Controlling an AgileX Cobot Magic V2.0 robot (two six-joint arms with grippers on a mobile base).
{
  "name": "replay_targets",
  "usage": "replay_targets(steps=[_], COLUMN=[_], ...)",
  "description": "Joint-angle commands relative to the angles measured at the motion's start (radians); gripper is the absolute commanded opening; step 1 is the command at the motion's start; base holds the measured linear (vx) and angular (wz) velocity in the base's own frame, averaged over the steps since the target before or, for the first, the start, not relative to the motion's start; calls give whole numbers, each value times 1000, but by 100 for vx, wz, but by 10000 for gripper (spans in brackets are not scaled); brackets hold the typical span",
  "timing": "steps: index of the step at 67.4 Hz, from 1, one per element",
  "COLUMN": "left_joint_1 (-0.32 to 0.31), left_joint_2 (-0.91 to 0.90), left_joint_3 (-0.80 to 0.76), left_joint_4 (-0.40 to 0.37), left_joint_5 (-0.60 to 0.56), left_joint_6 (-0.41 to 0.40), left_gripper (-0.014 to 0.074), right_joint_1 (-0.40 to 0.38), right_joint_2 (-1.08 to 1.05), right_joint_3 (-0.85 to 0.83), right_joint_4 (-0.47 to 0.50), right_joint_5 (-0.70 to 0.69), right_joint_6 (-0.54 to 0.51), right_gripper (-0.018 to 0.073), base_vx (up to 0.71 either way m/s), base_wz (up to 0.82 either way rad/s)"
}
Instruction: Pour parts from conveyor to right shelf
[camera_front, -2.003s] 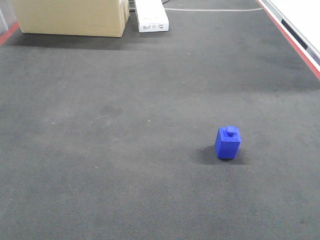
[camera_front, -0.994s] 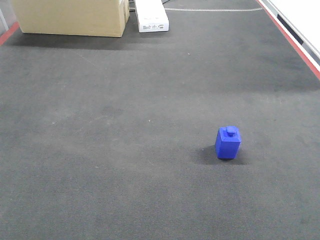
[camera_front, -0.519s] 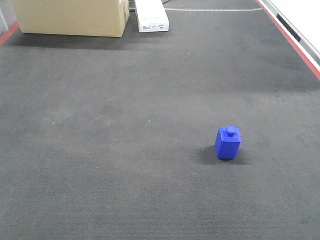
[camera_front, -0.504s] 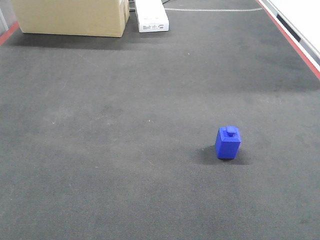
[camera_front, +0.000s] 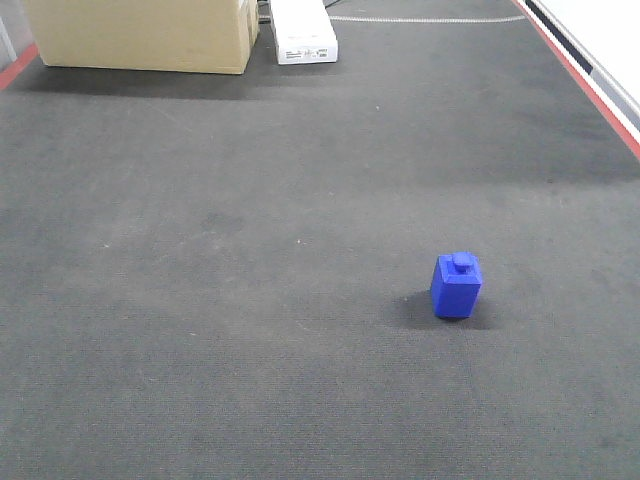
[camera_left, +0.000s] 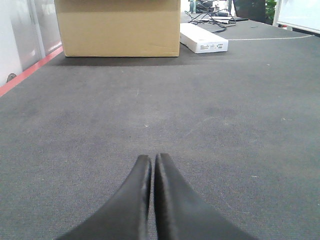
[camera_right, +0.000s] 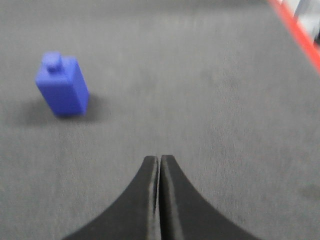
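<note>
Block of deep-blue studded plastic waits near-right on your dark ribbed belt, since left gripper and right gripper sit pinched together, empty.

— What shows of the robot?
— Only its two grippers. The left gripper has two matte black fingers, smooth and plain.
— Shape?
— Each finger is broad at the base and curves inward to a narrow rounded tip beside the seam. Together they look like a flared horn. A faint sheen runs along the edges nearest the seam.
— And the right gripper?
— Same build: plain black fingers flaring away from a thin pale seam where the tips meet, all a little blurred
</note>
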Motion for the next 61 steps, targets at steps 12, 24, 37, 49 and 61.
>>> replay_targets(steps=[12, 24, 37, 49, 61], left_joint_1=[-5, -5, -5, -5, -5], left_joint_2=[-5, -5, -5, -5, -5], left_joint_3=[-19, -19, -19, -19, -19], left_joint_4=[-1, -1, -1, -1, -1], left_joint_5=[-72, -72, -72, -72, -72], left_joint_6=[-7, -7, -7, -7, -7], left_gripper=[-6, -6, -6, -6, -6], right_joint_1=[-5, -5, -5, -4, 77], right_joint_2=[67, 67, 88, 147, 262], right_joint_3=[-36, -43, -66, -131, -228], right_joint_4=[-2, -76, -59, -18, -14], right_joint_5=[-135, -131, -89, -25, 24], right_joint_6=[24, 21, 25, 24, -35], right_gripper=[-6, 36, 213, 438, 574], base_vx=[0, 0, 0, 0, 0], base_wz=[0, 0, 0, 0, 0])
